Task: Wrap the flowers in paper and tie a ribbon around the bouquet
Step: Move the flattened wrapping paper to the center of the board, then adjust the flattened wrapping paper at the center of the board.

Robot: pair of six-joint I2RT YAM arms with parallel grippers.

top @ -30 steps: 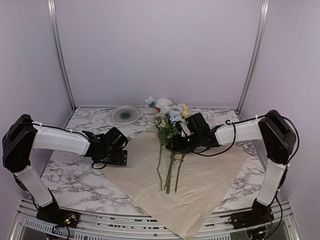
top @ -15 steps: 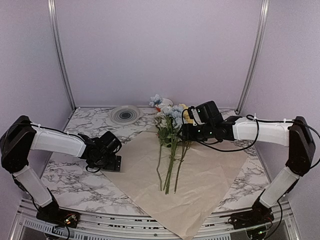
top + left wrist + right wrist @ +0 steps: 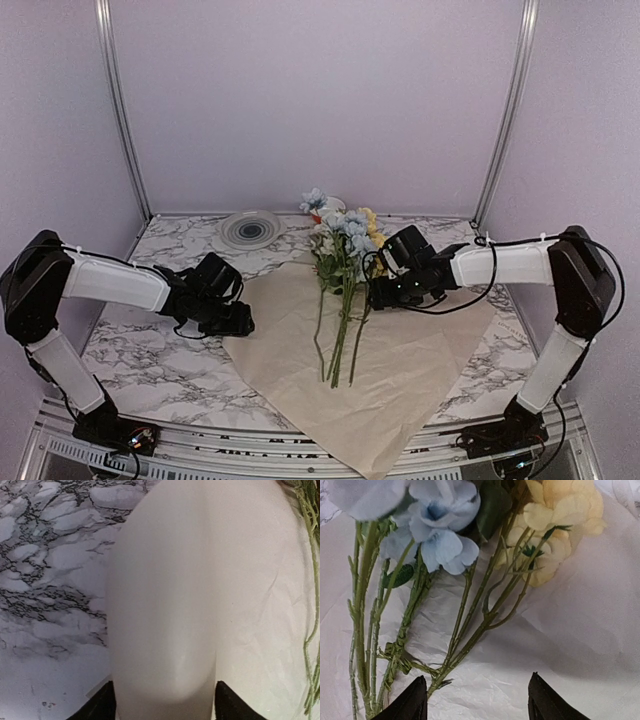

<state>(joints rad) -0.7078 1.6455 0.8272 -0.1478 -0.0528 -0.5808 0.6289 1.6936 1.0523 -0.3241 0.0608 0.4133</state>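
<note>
Gaping right pincer [image 3: 476,700] faces flowers [image 3: 445,550] just ahead.

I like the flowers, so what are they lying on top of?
The flowers' stems lie on the peach paper, which is spread on the marble table. The paper hides the table right beneath them, and anything else under it.

The flowers [image 3: 442,545] lie on the paper [image 3: 580,630], the right gripper [image 3: 477,687] spread wide just beside their stems.
</note>
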